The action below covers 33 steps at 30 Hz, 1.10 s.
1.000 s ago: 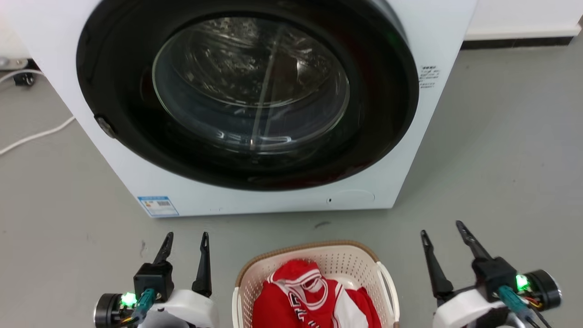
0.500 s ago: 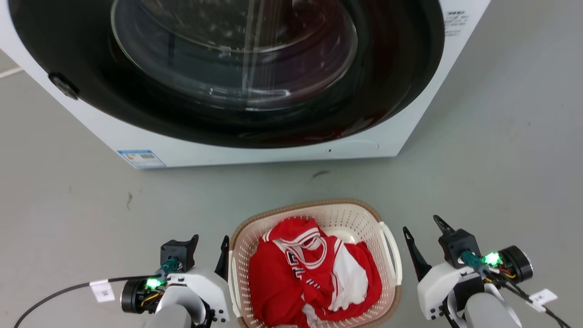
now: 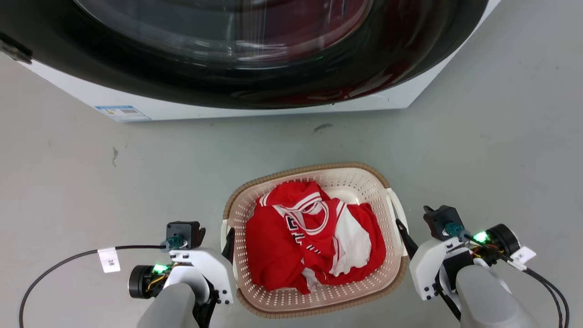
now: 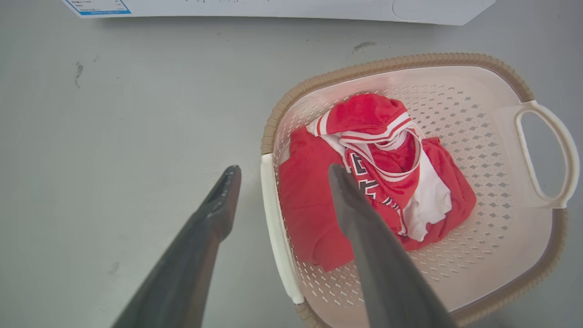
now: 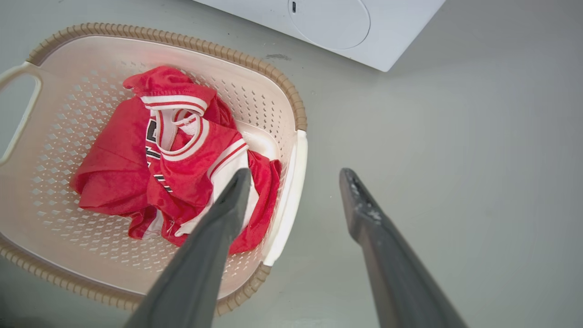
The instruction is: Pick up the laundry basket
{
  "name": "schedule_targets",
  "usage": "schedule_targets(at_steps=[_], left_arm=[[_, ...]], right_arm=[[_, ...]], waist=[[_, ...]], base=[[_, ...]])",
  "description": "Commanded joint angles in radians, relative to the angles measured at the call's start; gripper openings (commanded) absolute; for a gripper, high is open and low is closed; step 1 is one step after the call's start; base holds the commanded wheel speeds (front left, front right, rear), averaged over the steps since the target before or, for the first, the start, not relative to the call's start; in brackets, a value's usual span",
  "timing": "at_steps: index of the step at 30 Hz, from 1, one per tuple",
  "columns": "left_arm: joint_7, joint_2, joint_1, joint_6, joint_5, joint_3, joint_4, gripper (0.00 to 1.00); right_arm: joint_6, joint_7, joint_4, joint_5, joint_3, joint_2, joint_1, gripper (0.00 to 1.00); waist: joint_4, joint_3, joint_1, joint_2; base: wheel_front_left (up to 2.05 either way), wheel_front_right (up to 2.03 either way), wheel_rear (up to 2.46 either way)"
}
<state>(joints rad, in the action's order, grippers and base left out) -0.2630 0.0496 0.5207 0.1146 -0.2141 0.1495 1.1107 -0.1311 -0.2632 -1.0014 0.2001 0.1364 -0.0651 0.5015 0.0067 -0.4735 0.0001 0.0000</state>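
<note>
With left gripper (image 4: 283,171) and right gripper (image 5: 296,173) both gaping empty astride the handles (image 4: 273,218) of the laundry basket (image 3: 309,167), sink lower, clamp both together, then lift level.

Your left gripper (image 4: 284,169) hung spread wide, and the near white handle (image 4: 273,228) of the laundry basket (image 4: 391,61) ran up between its fingers. One finger showed over the grey floor (image 4: 114,114), the other over the red-and-white jersey (image 4: 309,205) inside. The washing machine (image 4: 273,7) edged the top.

Perforated plastic laundry basket (image 3: 360,184), red cloth (image 3: 282,241), matt floor (image 3: 136,182)
</note>
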Motion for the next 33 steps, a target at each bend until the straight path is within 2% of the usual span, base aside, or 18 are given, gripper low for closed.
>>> schedule_targets(at_steps=[1,14,33], left_arm=[[-0.003,0.002,0.025,0.003,-0.015,0.004,0.018,1.00],[-0.003,0.001,0.109,0.013,-0.096,0.054,0.110,1.00],[-0.001,0.001,0.172,0.015,-0.176,0.151,0.153,1.00]], right_arm=[[0.001,-0.002,-0.038,-0.008,0.010,-0.003,0.038,1.00],[0.001,-0.002,-0.230,-0.038,0.064,0.001,0.177,1.00],[0.001,0.035,-0.282,-0.052,0.093,0.005,0.251,1.00]], waist=[[0.003,-0.034,-0.0001,0.0000],[0.002,-0.150,-0.0001,0.0000],[0.010,-0.269,-0.0001,0.0000]], base=[[0.00,0.00,0.00],[0.00,0.00,0.00],[0.00,0.00,0.00]])
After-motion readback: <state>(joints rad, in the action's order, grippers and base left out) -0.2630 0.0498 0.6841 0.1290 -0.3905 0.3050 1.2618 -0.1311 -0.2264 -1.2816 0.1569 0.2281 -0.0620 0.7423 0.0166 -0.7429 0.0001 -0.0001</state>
